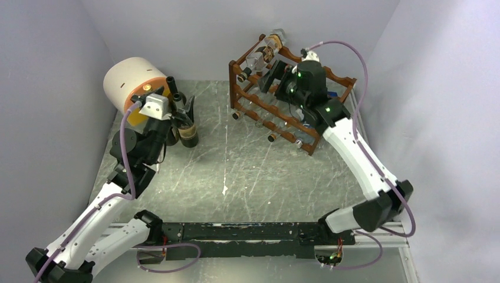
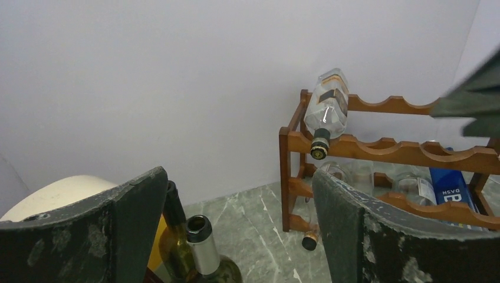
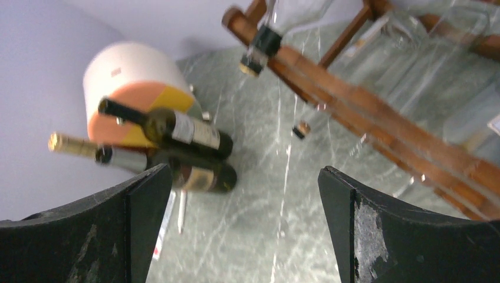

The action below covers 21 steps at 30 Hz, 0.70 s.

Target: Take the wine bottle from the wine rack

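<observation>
Marbled tabletop (image 1: 247, 171) separates standing bottles (image 1: 188, 134) from wine rack (image 2: 386, 148); left gripper (image 2: 239, 173) spread wide over bottles; right gripper (image 3: 244, 177) wide above rack.

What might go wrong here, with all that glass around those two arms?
The left gripper hangs open just above the standing bottles; a careless move might tip them. On the wine rack, the clear bottle on the top tier pokes its neck past the front rail, and the right gripper is close by, so a nudge might slide it out.
</observation>
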### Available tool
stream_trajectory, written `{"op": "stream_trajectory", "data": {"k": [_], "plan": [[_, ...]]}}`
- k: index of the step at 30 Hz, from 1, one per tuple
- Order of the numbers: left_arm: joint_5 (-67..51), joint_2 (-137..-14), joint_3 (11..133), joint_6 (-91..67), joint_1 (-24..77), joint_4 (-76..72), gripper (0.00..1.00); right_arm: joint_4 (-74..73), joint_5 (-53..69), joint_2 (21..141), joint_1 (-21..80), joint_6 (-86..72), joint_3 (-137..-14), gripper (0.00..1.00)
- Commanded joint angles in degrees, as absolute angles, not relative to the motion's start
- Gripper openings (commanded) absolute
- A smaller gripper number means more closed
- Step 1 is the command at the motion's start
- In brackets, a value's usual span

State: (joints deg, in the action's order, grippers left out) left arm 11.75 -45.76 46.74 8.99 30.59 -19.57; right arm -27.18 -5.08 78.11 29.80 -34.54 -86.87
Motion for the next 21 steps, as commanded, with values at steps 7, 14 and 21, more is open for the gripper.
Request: {"op": "stream_trajectory", "data": {"k": [7,14,21], "plan": [[8.29,-43.7,46.5,10.6,30.64,-21.47,0.95,-9.83,3.02,93.23,17.24,-48.89,-95.23,1.0],[7.33,-44.14,45.54,11.53,30.58,-22.69,0.94,-7.3,7.73,105.73,14.64,-51.04,-103.69,1.0],[5.82,-44.8,45.14,11.5,29.71,-23.43,0.94,-6.09,6.67,114.2,14.27,-54.35,-110.7,1.0]]}}
